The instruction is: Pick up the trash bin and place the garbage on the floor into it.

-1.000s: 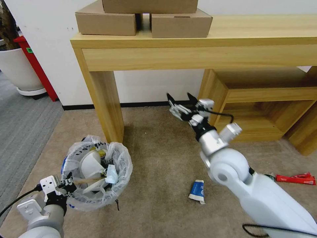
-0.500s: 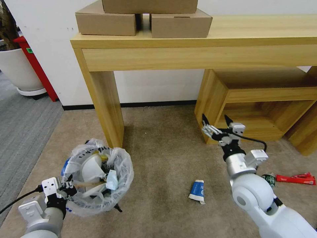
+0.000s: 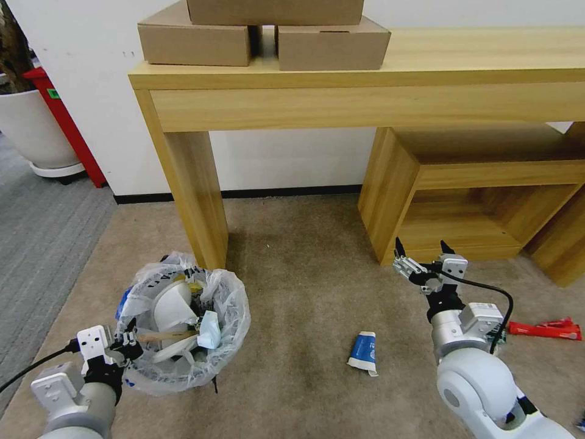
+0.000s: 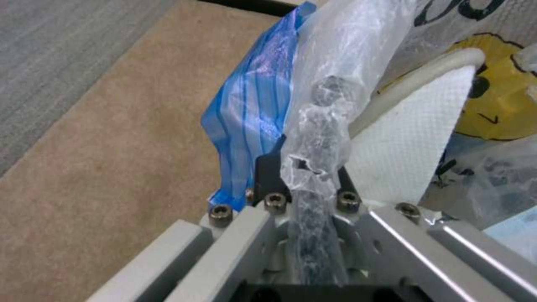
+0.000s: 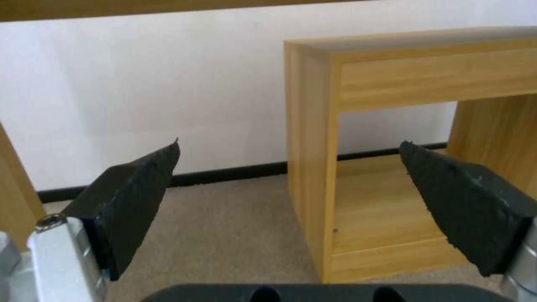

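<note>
Trash bin [image 3: 183,323] sits on the beige carpet floor [image 3: 292,274] by the tabletop leg, low on your left. Left gripper [image 3: 125,349] has its jaws pinching the bin's rim through the crinkly bag [image 4: 319,126]. Judge it light but floppy: the liner is thin and slick, so you want your hold on rim plus bag, not on bag alone. One bin, already well filled with white paper and wrappers.

Right gripper [image 3: 426,259] hovers above the carpet near the low shelf unit [image 3: 487,201], jaws spread wide, holding nothing.

Garbage count on the floor: one blue-white wrapper [image 3: 364,352], soft and flat, so pinch it across the short side; one long red packet [image 3: 545,330], thin, take it mid-length. A green item beside the right wrist is mostly hidden.
</note>
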You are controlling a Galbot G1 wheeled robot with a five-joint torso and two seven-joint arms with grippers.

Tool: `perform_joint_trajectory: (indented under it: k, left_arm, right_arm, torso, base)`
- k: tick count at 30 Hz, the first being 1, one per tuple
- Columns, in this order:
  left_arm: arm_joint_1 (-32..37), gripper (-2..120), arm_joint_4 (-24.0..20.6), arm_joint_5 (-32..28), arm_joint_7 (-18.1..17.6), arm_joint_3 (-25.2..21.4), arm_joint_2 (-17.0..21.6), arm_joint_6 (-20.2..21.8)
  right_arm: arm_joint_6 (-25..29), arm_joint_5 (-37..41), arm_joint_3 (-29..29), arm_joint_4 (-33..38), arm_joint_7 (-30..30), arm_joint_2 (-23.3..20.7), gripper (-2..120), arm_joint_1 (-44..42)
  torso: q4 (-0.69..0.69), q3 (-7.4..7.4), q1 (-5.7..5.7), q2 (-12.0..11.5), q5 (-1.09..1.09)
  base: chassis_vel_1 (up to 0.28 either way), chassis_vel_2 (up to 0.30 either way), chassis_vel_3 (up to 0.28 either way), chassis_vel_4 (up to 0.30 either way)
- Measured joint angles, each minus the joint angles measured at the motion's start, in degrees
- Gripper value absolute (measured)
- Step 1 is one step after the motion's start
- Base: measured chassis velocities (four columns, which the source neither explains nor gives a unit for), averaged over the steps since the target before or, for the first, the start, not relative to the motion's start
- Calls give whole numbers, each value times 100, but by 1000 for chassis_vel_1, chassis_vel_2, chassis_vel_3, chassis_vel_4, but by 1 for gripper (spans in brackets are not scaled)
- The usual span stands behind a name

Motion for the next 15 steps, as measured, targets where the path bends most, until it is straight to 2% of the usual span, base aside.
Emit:
perform_joint_trajectory:
  k: [9,15]
  left_arm:
    - [43,0,-37,10,-8,15,-34,0]
    - [70,0,-52,10,-13,9,-37,0]
  right_arm:
    - [69,-60,21,-7,-13,12,100,-35]
    - [106,-85,13,-20,-20,31,100,-62]
  torso:
    - [0,0,0,0,0]
    - [-1,0,0,0,0]
  base:
    - [-42,-43,-39,-58]
    - [-97,-83,-88,-93]
